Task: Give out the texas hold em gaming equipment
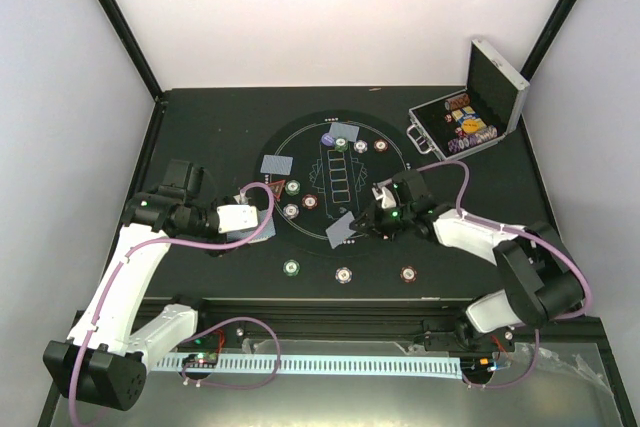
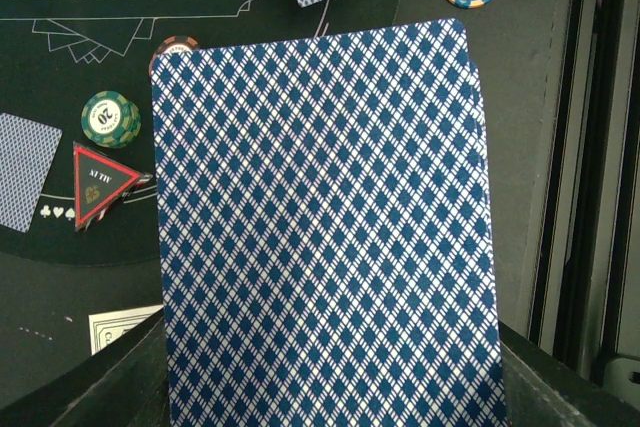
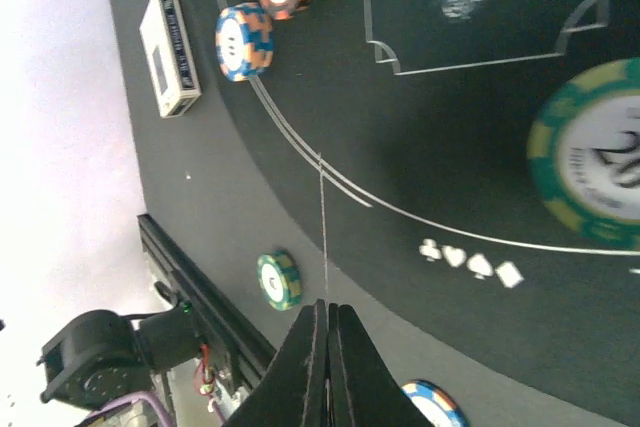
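Observation:
My left gripper (image 1: 258, 215) is shut on blue-diamond-backed playing cards (image 2: 320, 237) that fill the left wrist view and hide its fingertips; a second card edge shows behind the first. My right gripper (image 3: 328, 312) is shut on one card (image 1: 345, 230), seen edge-on as a thin line (image 3: 323, 217), over the near rim of the black mat (image 1: 300, 152). On the mat lie two face-down cards (image 1: 277, 164) (image 1: 345, 132), a red triangle marker (image 2: 100, 182), a purple button (image 1: 327, 139) and several chips (image 1: 292, 187). Three chips (image 1: 343, 274) sit off the mat in front.
The open silver case (image 1: 465, 122) with chip stacks stands at the back right. A small white box (image 3: 170, 52) lies off the mat's left side near my left gripper. A black rail (image 1: 330, 302) runs along the near edge.

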`<state>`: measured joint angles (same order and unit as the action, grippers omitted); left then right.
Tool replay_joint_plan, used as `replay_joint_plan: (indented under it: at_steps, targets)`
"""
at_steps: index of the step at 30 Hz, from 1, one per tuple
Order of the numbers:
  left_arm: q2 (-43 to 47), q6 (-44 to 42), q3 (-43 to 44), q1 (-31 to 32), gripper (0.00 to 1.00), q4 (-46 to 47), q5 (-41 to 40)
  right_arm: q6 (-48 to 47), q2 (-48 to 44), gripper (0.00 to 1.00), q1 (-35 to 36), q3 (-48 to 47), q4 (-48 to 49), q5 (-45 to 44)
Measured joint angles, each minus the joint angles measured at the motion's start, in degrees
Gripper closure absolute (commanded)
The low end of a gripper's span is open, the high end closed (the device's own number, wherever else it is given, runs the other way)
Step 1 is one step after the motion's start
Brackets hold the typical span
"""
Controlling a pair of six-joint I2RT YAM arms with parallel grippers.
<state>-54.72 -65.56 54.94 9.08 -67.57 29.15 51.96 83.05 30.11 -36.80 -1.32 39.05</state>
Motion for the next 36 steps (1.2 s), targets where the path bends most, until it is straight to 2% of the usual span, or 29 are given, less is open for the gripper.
replay_joint_plan:
  at_steps: [13, 28, 32, 36]
  targets:
    - [0.0, 0.0, 0.0, 0.0, 0.99, -0.1, -0.4, -4.3, -0.1, 0.99, -3.9, 0.9, -3.6, -0.5]
    - [0.0, 0.0, 0.0, 0.0, 0.98, 0.0, -0.4, -0.3, 4.1, 0.99, 0.5, 4.3, 4.2, 1.0]
    - [0.0, 0.0, 0.0, 0.0, 0.98, -0.1, -0.4, -0.5, 5.7, 0.95, 0.5, 4.2, 4.3, 0.4]
    - [0.0, 0.0, 0.0, 0.0, 0.98, -0.1, -0.4, -1.3, 5.4, 0.73, 0.5, 4.0, 2.3, -1.7]
